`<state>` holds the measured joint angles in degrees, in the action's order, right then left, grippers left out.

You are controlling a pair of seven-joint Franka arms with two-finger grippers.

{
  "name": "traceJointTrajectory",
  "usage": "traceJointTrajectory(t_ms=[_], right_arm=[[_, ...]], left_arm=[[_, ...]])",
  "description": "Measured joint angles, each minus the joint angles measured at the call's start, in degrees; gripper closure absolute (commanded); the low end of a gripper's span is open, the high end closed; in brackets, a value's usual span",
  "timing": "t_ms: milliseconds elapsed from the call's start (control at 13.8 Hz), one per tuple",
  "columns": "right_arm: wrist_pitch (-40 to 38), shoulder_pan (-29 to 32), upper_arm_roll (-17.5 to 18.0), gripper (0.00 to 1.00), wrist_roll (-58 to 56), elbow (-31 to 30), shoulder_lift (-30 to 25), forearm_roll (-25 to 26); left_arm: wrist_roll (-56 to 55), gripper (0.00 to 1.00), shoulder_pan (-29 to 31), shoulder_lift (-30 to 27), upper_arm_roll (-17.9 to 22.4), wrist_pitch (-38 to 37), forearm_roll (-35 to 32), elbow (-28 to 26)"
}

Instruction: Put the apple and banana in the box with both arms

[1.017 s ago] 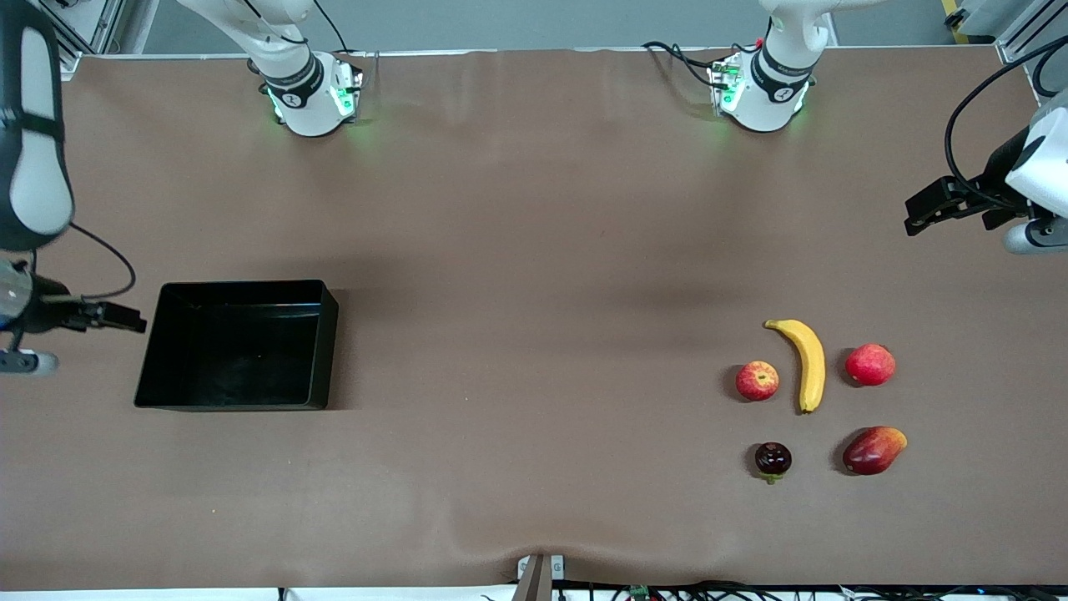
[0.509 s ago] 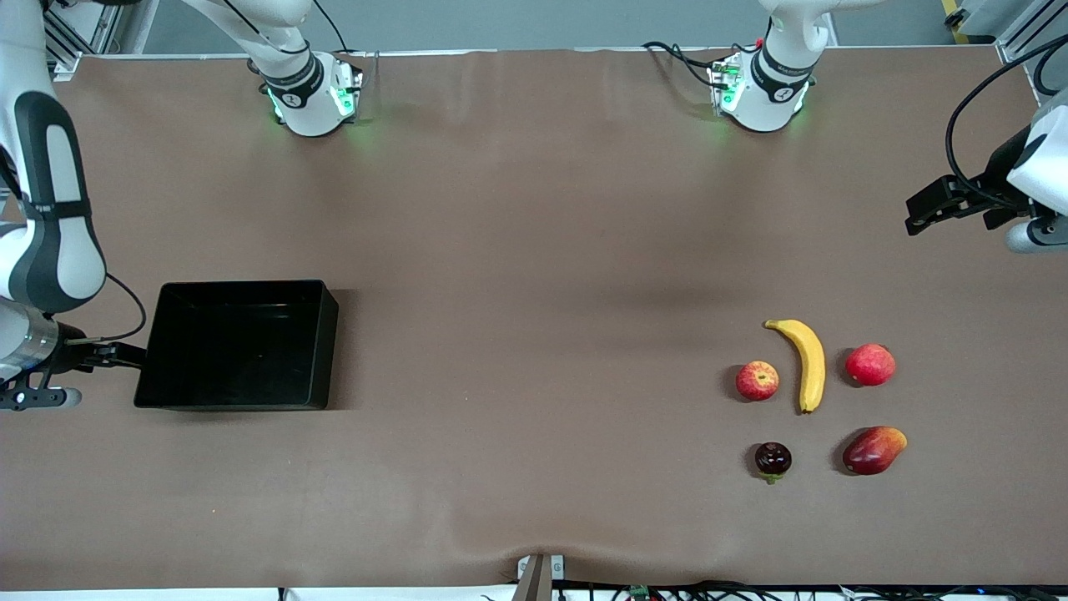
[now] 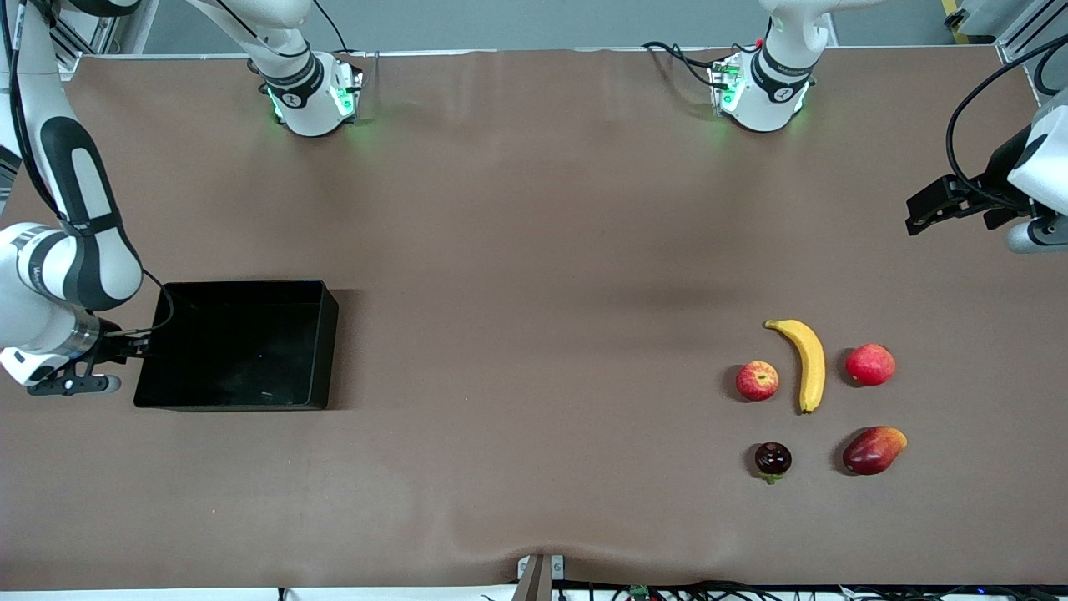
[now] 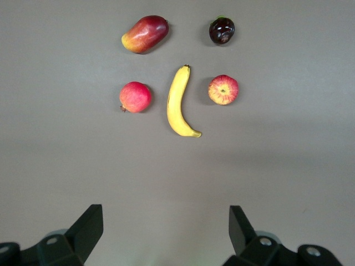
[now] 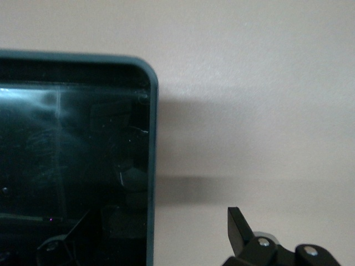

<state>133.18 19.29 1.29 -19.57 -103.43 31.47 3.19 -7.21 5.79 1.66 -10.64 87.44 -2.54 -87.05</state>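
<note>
The apple [image 3: 757, 381] and the banana [image 3: 806, 363] lie side by side on the table toward the left arm's end. Both also show in the left wrist view, the apple [image 4: 223, 90] beside the banana [image 4: 178, 102]. The black box [image 3: 329, 334] stands empty toward the right arm's end. My right gripper [image 3: 133, 346] is open and straddles the box's outer end wall [image 5: 151, 166], with one finger inside and one finger [image 5: 239, 226] outside. My left gripper [image 3: 926, 209] is open and empty and waits over bare table, apart from the fruit; it also shows in its wrist view [image 4: 165, 224].
A plain pinkish-red fruit [image 3: 870, 364] lies beside the banana, away from the apple. A red-orange mango-like fruit [image 3: 874, 450] and a small dark fruit [image 3: 773, 459] lie nearer to the front camera. Brown table stretches between the box and the fruit.
My right arm has swung in and lowered, bringing its gripper down onto the box's outer end wall. The left arm and the fruit have not moved.
</note>
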Motion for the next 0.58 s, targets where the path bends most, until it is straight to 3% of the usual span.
traceJointTrajectory(t_ms=[73, 145, 581], right_arm=[[0.0, 0.0, 0.0, 0.94, 0.0, -0.3, 0.1, 0.0], [0.0, 0.1, -0.1, 1.00, 0.0, -0.6, 0.1, 0.0], [-0.1, 0.8, 0.0, 1.00, -0.3, -1.0, 0.6, 0.0]], left_arm=[[0.0, 0.00, 0.0, -0.1, -0.1, 0.0, 0.0, 0.0], [0.0, 0.00, 0.0, -0.2, -0.1, 0.0, 0.0, 0.1], [0.0, 0.00, 0.0, -0.1, -0.2, -0.3, 0.0, 0.0]])
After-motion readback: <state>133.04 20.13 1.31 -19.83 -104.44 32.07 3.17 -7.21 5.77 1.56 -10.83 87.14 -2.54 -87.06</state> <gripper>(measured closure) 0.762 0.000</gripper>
